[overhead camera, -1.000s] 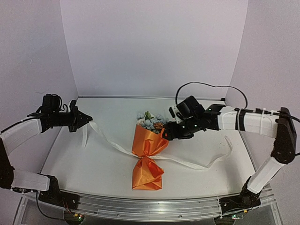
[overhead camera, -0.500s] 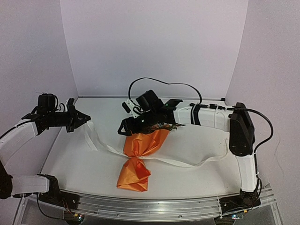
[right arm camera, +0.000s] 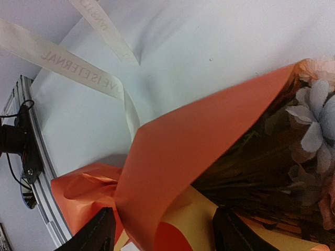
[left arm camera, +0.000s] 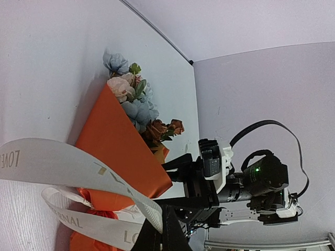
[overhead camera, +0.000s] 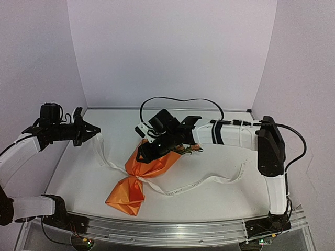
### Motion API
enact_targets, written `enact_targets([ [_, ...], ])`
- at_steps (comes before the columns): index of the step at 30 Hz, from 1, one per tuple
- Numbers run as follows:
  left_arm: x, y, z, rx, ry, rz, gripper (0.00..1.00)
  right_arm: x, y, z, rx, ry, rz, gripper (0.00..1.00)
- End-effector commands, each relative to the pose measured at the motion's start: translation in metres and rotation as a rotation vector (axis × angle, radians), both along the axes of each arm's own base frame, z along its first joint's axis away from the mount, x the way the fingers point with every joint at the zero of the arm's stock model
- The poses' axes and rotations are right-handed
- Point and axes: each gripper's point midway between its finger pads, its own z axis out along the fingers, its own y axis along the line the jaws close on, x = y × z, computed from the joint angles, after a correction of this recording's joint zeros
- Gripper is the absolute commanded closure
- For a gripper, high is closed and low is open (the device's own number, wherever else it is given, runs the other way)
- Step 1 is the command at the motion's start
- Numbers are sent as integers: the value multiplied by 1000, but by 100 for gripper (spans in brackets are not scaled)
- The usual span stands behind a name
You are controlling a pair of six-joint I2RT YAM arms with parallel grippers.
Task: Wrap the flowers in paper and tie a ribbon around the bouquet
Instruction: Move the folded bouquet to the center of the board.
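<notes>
lighting: even and diffuse, from overhead; no hard shadows in any view, no glare.

top view: the table (overhead camera: 220, 201) reads bright white, the walls (overhead camera: 172, 52) faintly lilac. only a thin, soft shadow lies under the paper (overhead camera: 157, 164) and along the ribbon (overhead camera: 209, 180). detail is coarse; the ribbon print is barely readable.

my left wrist view: sharp at mid range, the flowers (left arm camera: 131, 99) crisp. the ribbon nearest the lens goes soft. a green lamp (left arm camera: 257, 170) blooms slightly.

my right wrist view: the inside of the paper cone is dark. the flowers at the right edge are blurred. my right fingers (right arm camera: 97, 232) show as black, out-of-focus shapes.
</notes>
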Motion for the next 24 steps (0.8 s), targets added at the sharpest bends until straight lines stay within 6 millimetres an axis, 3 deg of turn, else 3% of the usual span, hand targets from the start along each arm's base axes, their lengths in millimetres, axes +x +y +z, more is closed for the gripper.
enact_targets([
  [1,0,-3,-9,0,9,-12,100,-10,-17,16,-16,25,3,55],
  [2,-1,-3,-10,-4,13,-11,100,-11,-19,13,-21,34,3,63],
  [5,-2,-4,-12,-6,19,-12,100,-8,-29,13,-32,45,-6,99],
  [10,-4,-10,-11,-12,27,-29,100,-4,-62,23,-50,55,45,100],
  [14,-6,-19,-9,-16,28,-55,100,-10,-100,30,-109,76,122,100],
  [20,-7,-45,-18,-15,56,-119,100,-15,-126,26,-186,54,189,100],
  [21,-8,-51,-20,-13,61,-131,100,-16,-127,25,-193,54,192,99],
  [24,-10,-67,-22,-6,66,-166,100,-17,-130,29,-194,56,180,82],
])
